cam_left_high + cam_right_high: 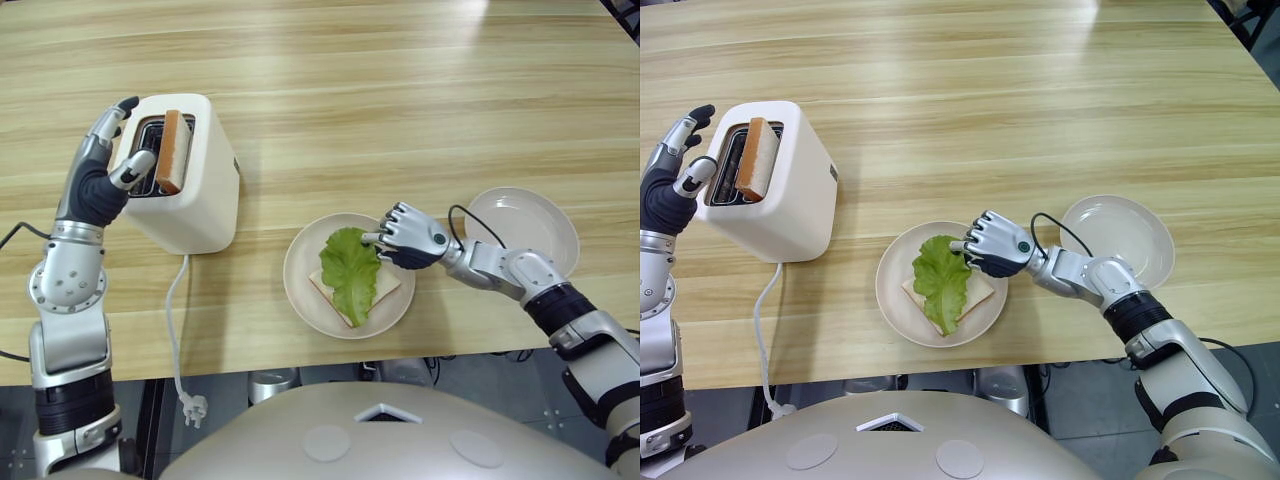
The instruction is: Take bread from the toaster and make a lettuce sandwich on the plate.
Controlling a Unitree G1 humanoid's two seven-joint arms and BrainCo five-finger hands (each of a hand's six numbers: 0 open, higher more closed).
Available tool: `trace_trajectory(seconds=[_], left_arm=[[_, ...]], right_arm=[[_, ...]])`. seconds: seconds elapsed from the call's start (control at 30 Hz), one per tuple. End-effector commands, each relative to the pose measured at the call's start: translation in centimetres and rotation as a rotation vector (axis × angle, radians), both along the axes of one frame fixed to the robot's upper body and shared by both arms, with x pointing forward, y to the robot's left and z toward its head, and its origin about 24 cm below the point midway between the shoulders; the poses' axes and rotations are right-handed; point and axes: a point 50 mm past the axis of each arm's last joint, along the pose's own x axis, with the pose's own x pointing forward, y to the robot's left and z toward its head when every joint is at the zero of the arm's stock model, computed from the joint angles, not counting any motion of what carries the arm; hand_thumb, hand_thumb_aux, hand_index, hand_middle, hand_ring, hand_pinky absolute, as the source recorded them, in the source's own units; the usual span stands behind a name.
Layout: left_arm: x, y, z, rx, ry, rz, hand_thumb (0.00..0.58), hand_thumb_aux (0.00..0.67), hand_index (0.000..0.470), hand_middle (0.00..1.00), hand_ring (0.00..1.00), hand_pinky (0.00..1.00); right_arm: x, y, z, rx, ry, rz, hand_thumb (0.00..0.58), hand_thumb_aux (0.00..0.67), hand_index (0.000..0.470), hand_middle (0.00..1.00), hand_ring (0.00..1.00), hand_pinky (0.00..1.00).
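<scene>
With left hand (100, 185) spread beside left-edge toaster (205, 205), grip stiff, light bread (173, 150) by raised top. Mind limp lettuce (350, 272) pinched in right hand (412, 238) on plate (300, 268).

Looks like a lab bench dressed as a kitchen. Wood-grain table (400, 100), toaster (200, 195) on it. Its cord (172, 320) trails off the near edge, plug (196, 408) hanging below (loose in the air). Plate (300, 290) and dish (545, 215) sit right of the toaster, grey floor (480, 385) below.
</scene>
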Motion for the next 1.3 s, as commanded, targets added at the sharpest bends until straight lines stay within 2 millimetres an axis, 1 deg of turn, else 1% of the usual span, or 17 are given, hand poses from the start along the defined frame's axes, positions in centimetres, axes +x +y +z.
trace_trajectory(seconds=[0.03,0.13,0.23,0.47,0.53,0.6,0.73,0.83,0.93,1.03,1.1,1.13,1.17,1.2,1.23,1.27,1.3], left_arm=[[0.3,0.2,-0.1,0.013,0.009,0.004,0.0,0.0,0.0,0.0,0.0,0.0],[0.4,0.3,-0.1,0.015,0.007,0.008,0.0,0.0,0.0,0.0,0.0,0.0],[0.4,0.4,0.1,0.013,-0.005,0.01,0.0,0.0,0.0,0.0,0.0,0.0],[0.5,0.5,0.3,0.021,-0.017,0.013,0.0,0.0,0.0,0.0,0.0,0.0],[0.4,0.8,0.0,0.067,0.008,0.038,0.0,0.0,0.0,0.0,0.0,0.0],[0.3,0.9,-0.2,0.088,0.021,0.052,0.0,0.0,0.0,0.0,0.0,0.0],[0.2,1.1,-1.1,0.183,0.081,0.093,0.0,0.0,0.0,0.0,0.0,0.0],[0.0,1.4,-2.0,0.339,0.147,0.144,0.0,0.0,0.0,0.0,0.0,0.0],[-0.2,1.3,-1.8,0.469,0.162,0.194,0.0,0.0,0.0,0.0,0.0,0.0],[-0.1,0.9,-1.7,0.519,0.167,0.208,0.0,0.0,0.0,0.0,0.0,0.0],[0.4,0.5,-1.8,0.539,0.169,0.214,0.0,0.0,0.0,0.0,0.0,0.0],[0.7,0.5,-1.9,0.552,0.169,0.225,0.0,0.0,0.0,0.0,0.0,0.0],[1.0,0.5,-2.0,0.566,0.171,0.239,0.0,0.0,0.0,0.0,0.0,0.0],[1.2,0.6,-2.0,0.578,0.172,0.253,0.0,0.0,0.0,0.0,0.0,0.0],[1.4,0.6,-2.1,0.585,0.175,0.266,0.0,0.0,0.0,0.0,0.0,0.0],[1.5,0.6,-2.2,0.586,0.178,0.273,0.087,0.053,0.036,0.0,0.0,0.0],[1.6,0.5,-2.3,0.583,0.181,0.274,0.187,0.118,0.081,0.0,0.0,0.0]], right_arm=[[-0.3,-0.3,-0.5,-0.031,0.032,0.003,0.0,0.0,0.0,0.0,0.0,0.0],[-0.4,-0.5,-0.3,-0.027,0.026,-0.005,0.0,0.0,0.0,0.0,0.0,0.0],[0.3,-0.8,0.6,-0.002,-0.017,-0.036,0.0,0.0,0.0,0.0,0.0,0.0],[2.6,-1.4,4.9,0.047,-0.176,-0.088,0.0,0.0,0.0,0.0,0.0,0.0],[3.0,-1.4,6.1,0.06,-0.212,-0.095,0.0,0.0,0.0,0.0,0.0,0.0],[3.0,-1.3,6.8,0.08,-0.225,-0.095,0.0,0.0,0.0,0.0,0.0,0.0],[3.0,-1.3,6.8,0.1,-0.219,-0.106,0.0,0.0,0.0,0.0,0.0,0.0],[2.9,-1.3,6.5,0.113,-0.206,-0.116,0.0,0.0,0.0,0.0,0.0,0.0],[2.7,-1.3,6.3,0.124,-0.197,-0.121,0.0,0.0,0.0,0.0,0.0,0.0],[2.7,-1.4,6.2,0.133,-0.19,-0.125,0.0,0.0,0.0,0.0,0.0,0.0],[2.7,-1.5,6.2,0.15,-0.182,-0.139,0.0,0.0,0.0,0.0,0.0,0.0],[2.7,-1.6,6.1,0.158,-0.176,-0.146,0.023,0.013,0.009,0.0,0.0,0.0],[2.6,-1.6,6.0,0.162,-0.172,-0.149,0.023,0.013,0.009,0.0,0.0,0.0],[2.6,-1.6,5.9,0.163,-0.17,-0.149,0.049,0.029,0.02,0.0,0.0,0.0],[2.5,-1.5,5.8,0.167,-0.165,-0.148,0.049,0.029,0.02,0.0,0.0,0.0],[2.4,-1.5,5.8,0.171,-0.162,-0.147,0.087,0.053,0.036,0.0,0.0,0.0],[2.4,-1.5,5.7,0.174,-0.158,-0.146,0.087,0.053,0.036,0.0,0.0,0.0]])
